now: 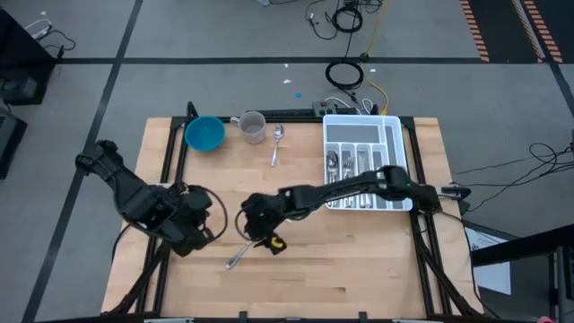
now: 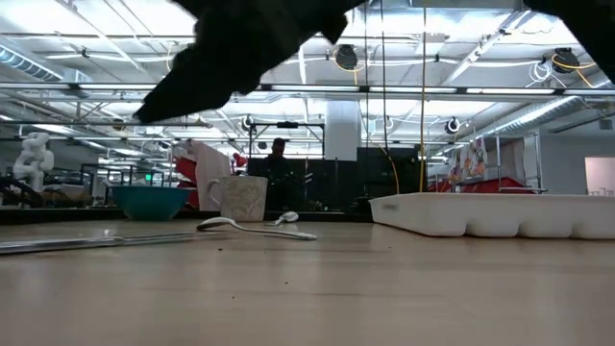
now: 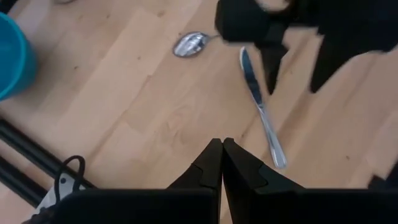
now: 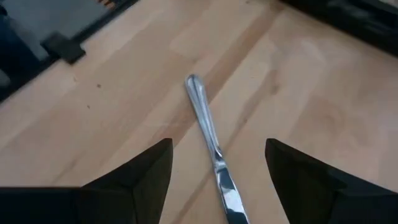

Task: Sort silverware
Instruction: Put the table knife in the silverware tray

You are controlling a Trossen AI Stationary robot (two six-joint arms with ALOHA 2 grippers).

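Observation:
A table knife (image 4: 208,130) lies flat on the wooden table near its front middle, also seen as the knife (image 1: 238,257) and the knife (image 3: 261,106). My right gripper (image 4: 219,152) hovers over it, open, one finger on each side of the blade end, touching nothing. In the high view the right gripper (image 1: 258,224) reaches in from the table's right. My left gripper (image 3: 222,155) is shut and holds nothing, just left of the knife. A spoon (image 1: 277,144) lies flat near the far edge. More silverware (image 1: 345,166) lies in the white tray (image 1: 395,126).
A blue bowl (image 1: 204,134) and a grey cup (image 1: 253,126) stand by the far edge, left of the spoon. The tray takes up the table's far right. Bare wood lies along the near edge (image 1: 341,278). In the low view a person (image 2: 279,154) stands far behind the table.

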